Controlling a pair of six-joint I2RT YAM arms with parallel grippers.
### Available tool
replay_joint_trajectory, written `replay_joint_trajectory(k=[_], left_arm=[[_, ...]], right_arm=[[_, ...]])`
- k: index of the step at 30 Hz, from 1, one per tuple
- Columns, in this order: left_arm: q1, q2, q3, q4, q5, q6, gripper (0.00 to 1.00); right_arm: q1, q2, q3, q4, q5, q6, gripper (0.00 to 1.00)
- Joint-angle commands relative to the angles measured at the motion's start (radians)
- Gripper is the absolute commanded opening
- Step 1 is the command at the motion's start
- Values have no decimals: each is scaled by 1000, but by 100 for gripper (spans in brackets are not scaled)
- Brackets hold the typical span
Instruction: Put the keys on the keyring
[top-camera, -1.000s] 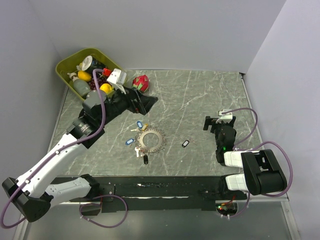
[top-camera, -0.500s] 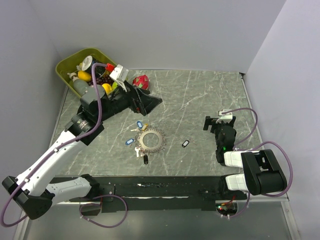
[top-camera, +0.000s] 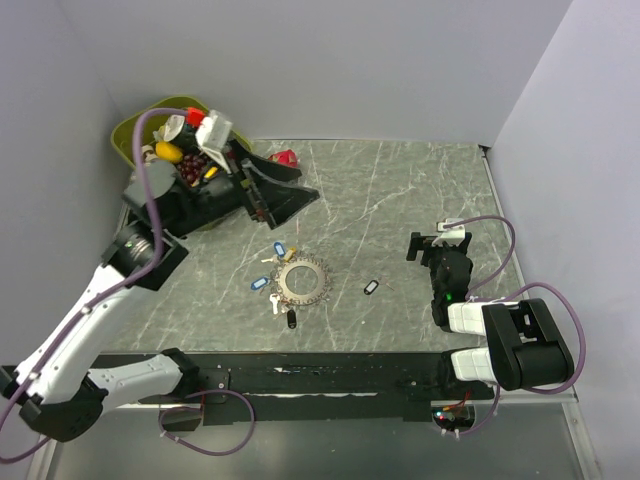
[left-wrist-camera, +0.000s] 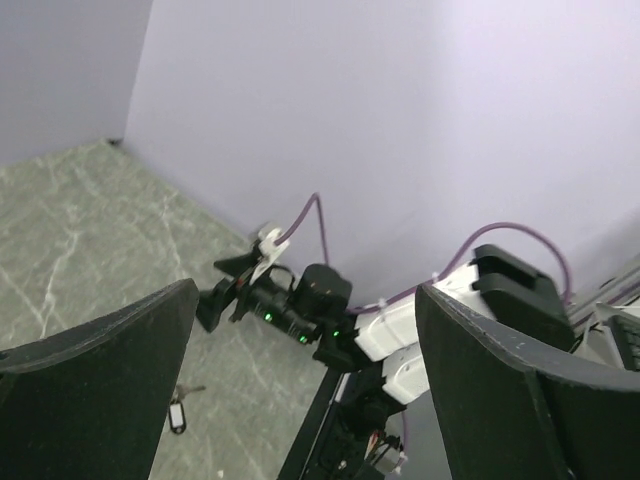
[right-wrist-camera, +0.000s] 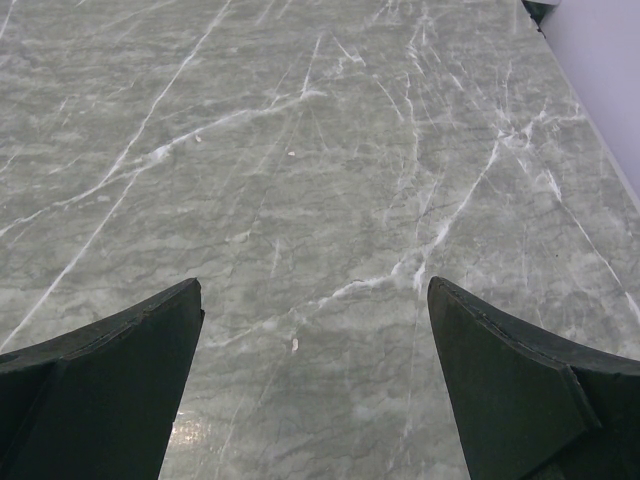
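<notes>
While the left arm (top-camera: 150, 250) hangs over the far-left corner of the desk (top-camera: 400, 190), its dark wrist covers much of the green bin (top-camera: 128, 128). Only a strip of the bin's rim and a few yellow, white and red items inside show past it. A red object (top-camera: 290, 157) just beside the bin is half hidden behind the same wrist, and it is a dragon fruit. The left jaws stand wide apart and hold nothing. In the left wrist view both dark fingers (left-wrist-camera: 90, 380) are cut off at the frame edges.

The keyring (top-camera: 303, 281) lies flat near the middle of the desk, well apart from both arms. The keys (top-camera: 279, 249) cluster against its left and near edges, with 2 blue tags and 1 dark one showing. Whether any of them is threaded on cannot be told. 1 black-tagged key (top-camera: 370, 287) lies alone to the ring's right, and its white window is too small to read.

The right arm (top-camera: 455, 280) sits folded at the right side. The right jaws are spread wide and empty over bare marble, with only the finger (right-wrist-camera: 100, 370) tips in that wrist view.
</notes>
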Motion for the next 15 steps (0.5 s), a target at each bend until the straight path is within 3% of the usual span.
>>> replay_joint_trajectory(k=[1,9,15], left_arm=[[-1,-54,72,-12,42,-21,96],[1,-56,139,-81,5,-38,96],[4,-105,93,-86,-33,-4,96]], right_arm=[[-9,-5,39,20,-2,5,100],[-7,-5,39,20,-2,5,100],[-9,-5,39,20,0,5,100]])
